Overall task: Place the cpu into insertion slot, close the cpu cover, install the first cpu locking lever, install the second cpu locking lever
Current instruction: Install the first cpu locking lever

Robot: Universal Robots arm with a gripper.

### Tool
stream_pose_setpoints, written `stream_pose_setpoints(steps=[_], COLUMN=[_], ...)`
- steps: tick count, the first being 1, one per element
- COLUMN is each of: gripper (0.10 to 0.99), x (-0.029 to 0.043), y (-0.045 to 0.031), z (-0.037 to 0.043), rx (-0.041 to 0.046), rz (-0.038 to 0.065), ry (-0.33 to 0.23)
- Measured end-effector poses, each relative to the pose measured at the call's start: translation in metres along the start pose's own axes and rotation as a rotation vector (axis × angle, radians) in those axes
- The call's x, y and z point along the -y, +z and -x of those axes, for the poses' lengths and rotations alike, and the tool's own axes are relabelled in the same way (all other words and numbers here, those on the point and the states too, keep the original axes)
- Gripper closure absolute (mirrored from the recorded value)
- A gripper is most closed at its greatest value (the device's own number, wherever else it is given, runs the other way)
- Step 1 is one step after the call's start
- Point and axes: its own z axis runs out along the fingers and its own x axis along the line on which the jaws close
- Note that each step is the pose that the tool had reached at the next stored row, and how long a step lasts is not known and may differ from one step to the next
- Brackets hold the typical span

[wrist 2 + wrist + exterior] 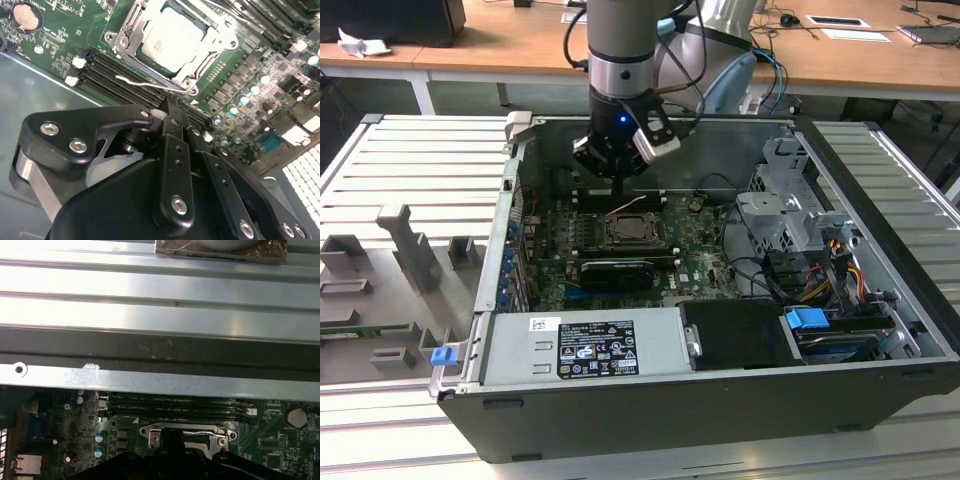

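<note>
Ribbed aluminium table [410, 160] carries an open black computer case [720, 400], lying on its side with its green motherboard [695, 245] exposed. A Universal Robots arm [620, 40] reaches straight down into the case from the far side in the exterior view, its wrist vertical and a blue light glowing on its lower section. Its gripper [620, 180] hangs low over the board, just beyond the far edge of the insertion slot [625, 232], above the long black memory slots [125, 80].

In the second wrist view the gripper [175, 112] has its black fingers drawn narrowly together, and nothing is held between them. Just ahead of the fingertips lies the silver cpu cover [125, 42], folded down flat over the socket. The cpu [172, 35] sits inside the slot, its pale metal top showing through the cover's central cut-out. It is near the gripper but apart from it.

One thin wire locking lever [142, 83] juts free along the cover's near edge, between the socket and the memory slots, close to the fingertips without clearly touching them.
</note>
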Motion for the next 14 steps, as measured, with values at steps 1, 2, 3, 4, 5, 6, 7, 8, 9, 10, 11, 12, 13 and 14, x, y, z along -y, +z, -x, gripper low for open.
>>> stream_pose_setpoints(steps=[1,2,3,4,5,6,7,8,9,10,11,12,13,14], gripper=[0.98,0.98,0.98,0.98,0.98,0.98,0.98,0.98,0.98,0.98,0.98,0.98,0.98,0.98], x=[0.0001,0.0002,0.0003,0.0007,0.001,0.0012,0.0014,0.0016,0.0017,0.0019,0.0019,0.002,0.002,0.002], y=[0.0004,0.0012,0.0025,0.0061,0.0091,0.0116,0.0134,0.0157,0.0178,0.0188,0.0191,0.0191,0.0192,0.0192], z=[0.0015,0.0039,0.0054,0.0065,0.0068,0.0071,0.0075,0.0081,0.0087,0.0094,0.0096,0.0107,0.0114,0.0118], rx=[0.0005,0.0011,0.0014,0.0013,0.0012,0.0012,0.0012,0.0012,0.0012,0.001,0.0011,0.0011,0.0012,0.0012], rz=[0.008,0.017,0.021,0.021,0.021,0.021,0.021,0.021,0.021,0.021,0.021,0.021,0.021,0.021], ry=[0.0,0.0,0.0,0.0,0.0,0.0,0.0,0.0,0.0,0.0,0.0,0.0,0.0,0.0])
